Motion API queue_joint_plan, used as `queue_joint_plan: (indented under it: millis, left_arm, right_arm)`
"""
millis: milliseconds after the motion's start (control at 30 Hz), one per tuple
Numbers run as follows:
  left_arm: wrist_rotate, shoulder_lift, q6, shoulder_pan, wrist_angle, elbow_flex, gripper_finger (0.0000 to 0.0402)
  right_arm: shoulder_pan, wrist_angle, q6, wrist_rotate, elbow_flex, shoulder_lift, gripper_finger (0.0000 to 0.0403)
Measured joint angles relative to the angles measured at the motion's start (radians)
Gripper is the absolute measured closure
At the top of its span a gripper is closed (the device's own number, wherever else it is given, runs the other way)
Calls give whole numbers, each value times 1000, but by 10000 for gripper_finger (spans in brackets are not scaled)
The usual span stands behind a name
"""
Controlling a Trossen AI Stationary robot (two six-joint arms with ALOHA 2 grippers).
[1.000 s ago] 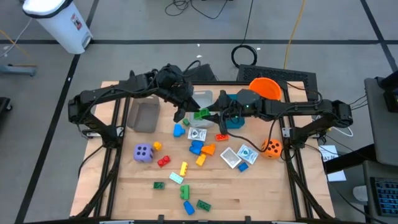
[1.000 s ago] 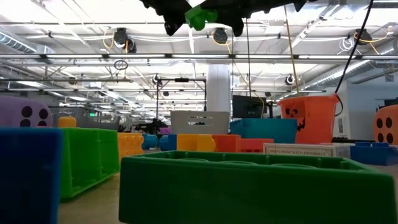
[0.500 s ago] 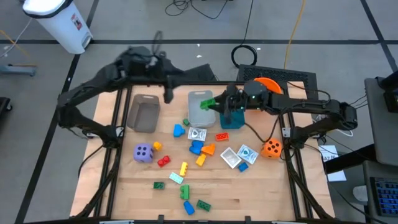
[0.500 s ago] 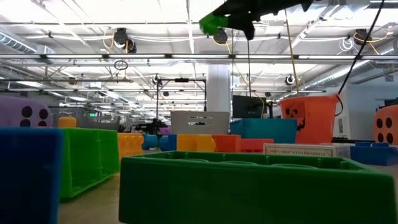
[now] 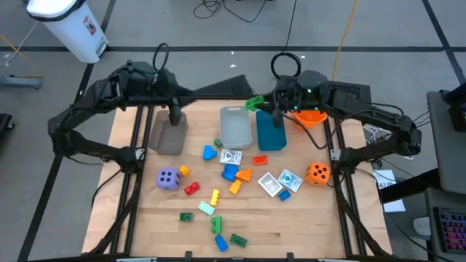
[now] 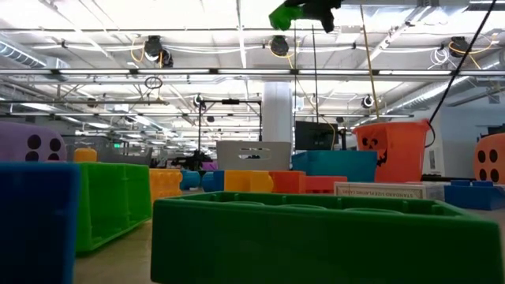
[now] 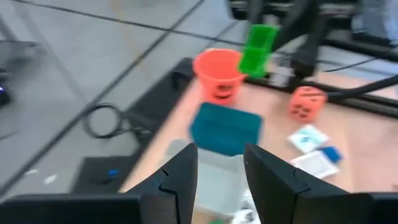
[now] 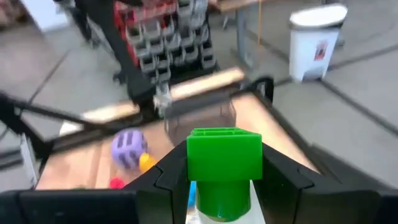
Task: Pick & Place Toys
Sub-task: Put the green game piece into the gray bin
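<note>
Above the far end of the teal bin (image 5: 271, 131), your right claw (image 5: 260, 105) is raised off the bench (image 5: 291, 225), fingers clamped on a green brick (image 5: 254, 103). Right wrist view shows that brick (image 8: 224, 162) pinched between both dark fingers, studs-end toward the camera. Low view has it up near the ceiling lights, well clear of everything below.

Your left claw (image 5: 175, 115) sits over the far end of the dark grey bin (image 5: 169, 135), at the bench's far-left corner. Fingers (image 7: 180, 180) stand a little apart w/ nothing between them; thru the gap you see the clear-grey bin (image 5: 235, 125) and the teal one beyond.

Orange bucket (image 5: 312, 110) is just beside the teal bin's far-right corner, partly under the right arm.

Rest of the toys lie loose on the bench, nearer side of the bins:
- purple dice (image 5: 167, 178) left, w/ a small orange brick (image 5: 183, 171) and a red brick (image 5: 191, 188) close by
- orange dice (image 5: 317, 173) near the right edge
- white packet (image 5: 231, 157) mid-bench, plus two more packets (image 5: 280, 182) to the right
- blue bricks (image 5: 230, 172) and an orange one (image 5: 242, 175) touching in a cluster at centre
- flat red brick (image 5: 259, 160) just below the teal bin
- yellow brick (image 5: 215, 196), then green bricks (image 5: 237, 239) and a blue one (image 5: 219, 243) toward the near edge
</note>
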Motion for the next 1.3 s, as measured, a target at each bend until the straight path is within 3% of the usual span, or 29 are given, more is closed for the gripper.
queue_joint_plan:
  millis: [267, 467, 700, 933, 1100, 1300]
  left_arm:
    - [117, -11, -107, -26, 319, -279, 268]
    - [254, -11, -174, -28, 543, -415, 268]
    - [337, -15, -162, -25, 572, -421, 268]
    - [461, -94, -146, 4, 557, -421, 268]
    - [474, -152, -145, 7, 561, -421, 268]
    - [465, -177, -101, 7, 558, -421, 268]
  right_arm:
    - [-18, -147, -7, -81, 187, 197, 271]
    - [-16, -257, -30, -96, 280, 349, 271]
    - [-1, -317, -20, -96, 280, 488, 270]
    - [30, -340, 7, -94, 280, 597, 270]
    - [45, -351, 33, -79, 278, 657, 270]
    - [51, -378, 64, 41, 278, 708, 270]
